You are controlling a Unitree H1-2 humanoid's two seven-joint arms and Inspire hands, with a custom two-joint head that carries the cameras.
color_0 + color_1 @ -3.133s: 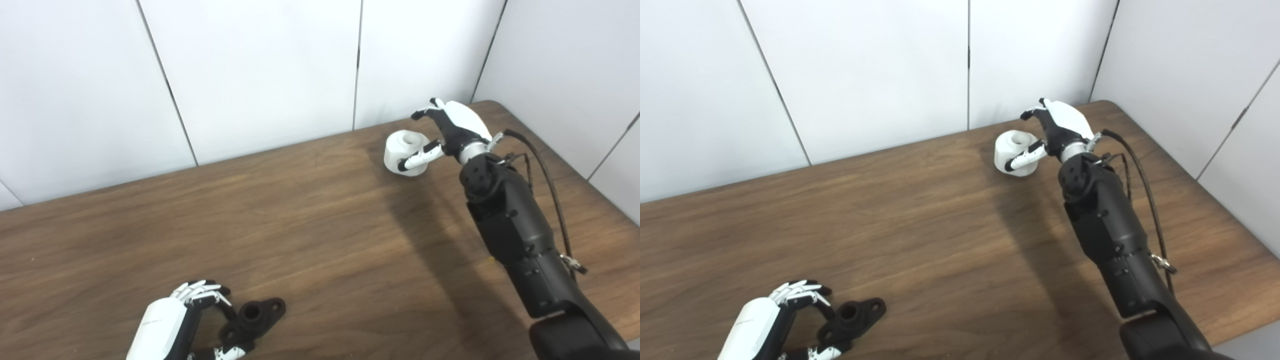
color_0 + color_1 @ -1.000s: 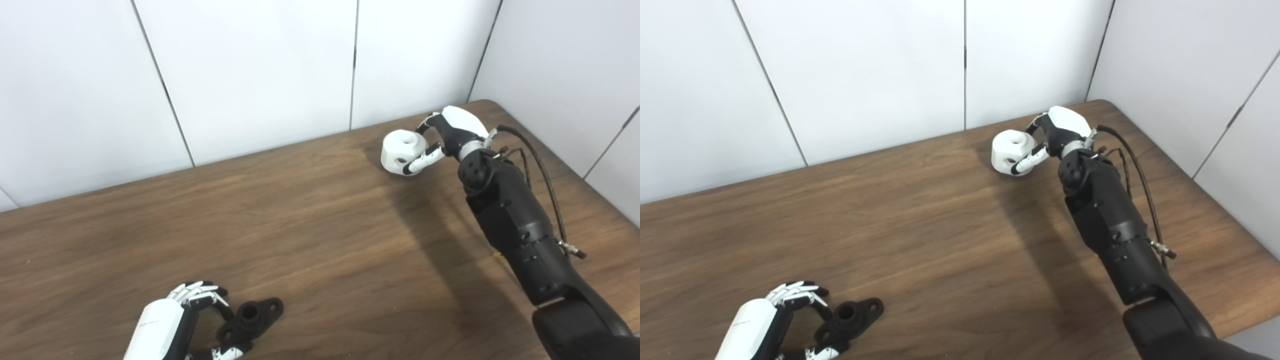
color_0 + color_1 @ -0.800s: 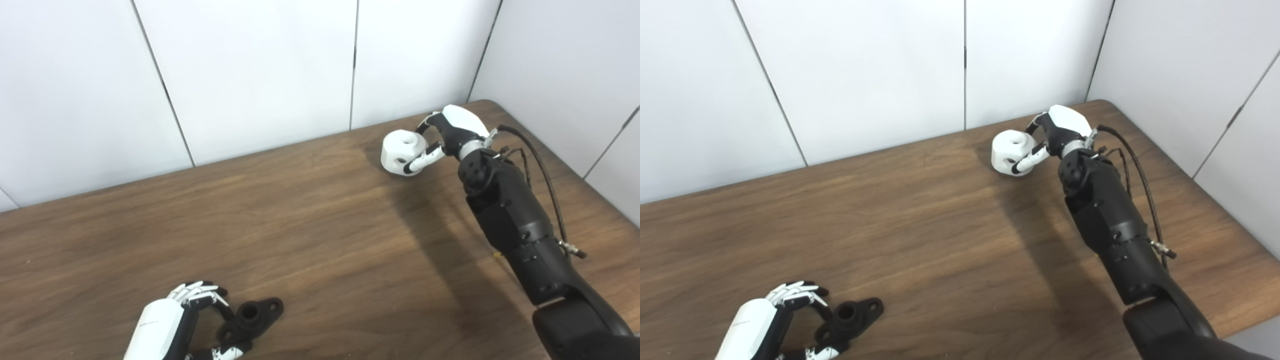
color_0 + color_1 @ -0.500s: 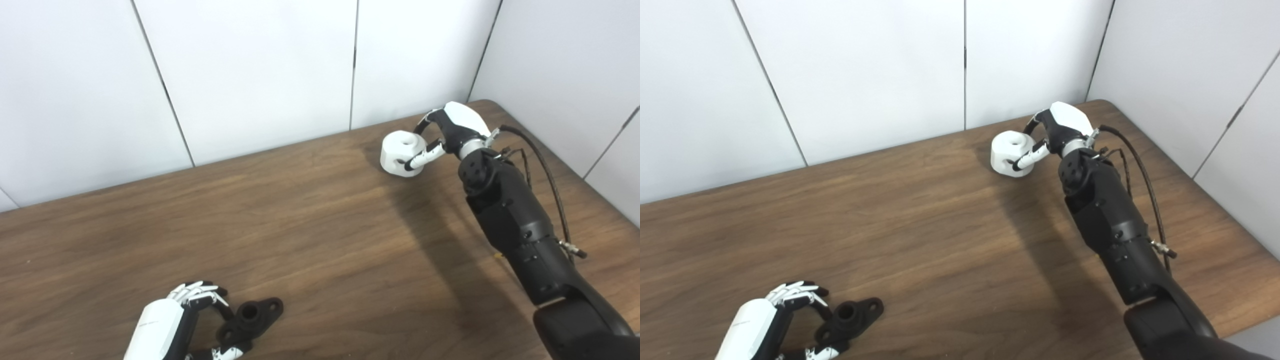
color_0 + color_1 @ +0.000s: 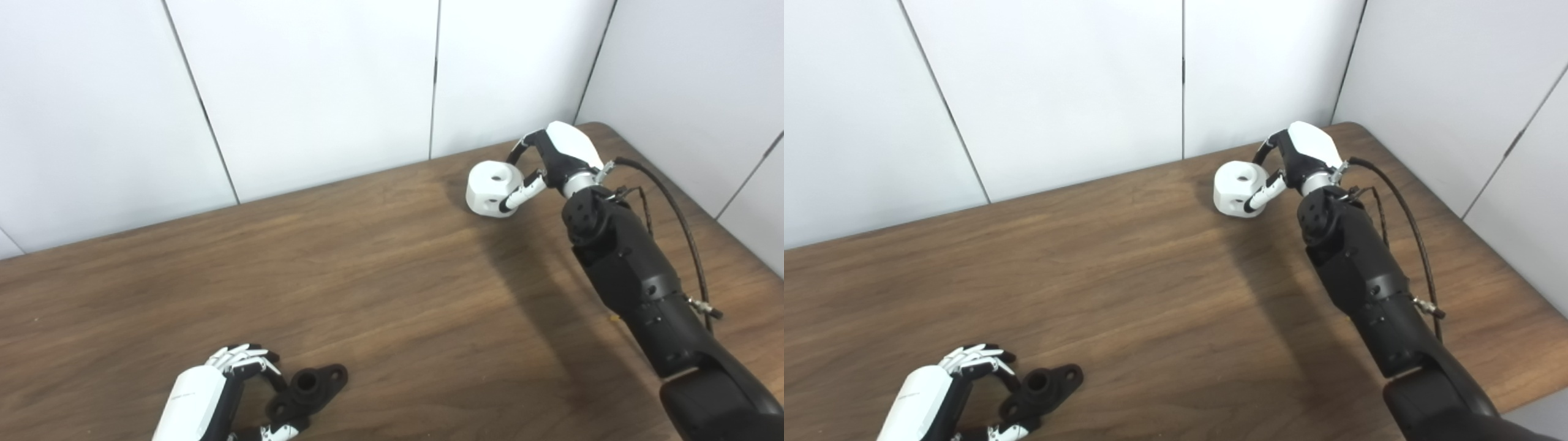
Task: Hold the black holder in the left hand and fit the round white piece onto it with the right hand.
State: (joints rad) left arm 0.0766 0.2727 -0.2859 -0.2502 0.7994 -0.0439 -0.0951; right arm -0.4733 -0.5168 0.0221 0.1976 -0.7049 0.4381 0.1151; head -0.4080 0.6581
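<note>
The black holder (image 5: 309, 387) lies on the wooden table (image 5: 392, 294) near the front left, a flanged piece with a round socket on top. My left hand (image 5: 211, 395) curls around its near end, fingers above and thumb below it. At the far right of the table my right hand (image 5: 551, 159) is shut on the round white piece (image 5: 488, 187), fingers over its back and thumb on its front. The piece is tilted, so its top hole faces toward me. Whether it is clear of the table I cannot tell.
White wall panels (image 5: 318, 79) stand just behind the table's far edge and along its right side. A black cable (image 5: 670, 202) loops off my right forearm. The table's rounded back right corner (image 5: 603, 127) is just beyond the right hand.
My right hand's fingers have closed around the white piece, tilted it toward me and shifted it slightly left. The left hand and the black holder have not moved.
</note>
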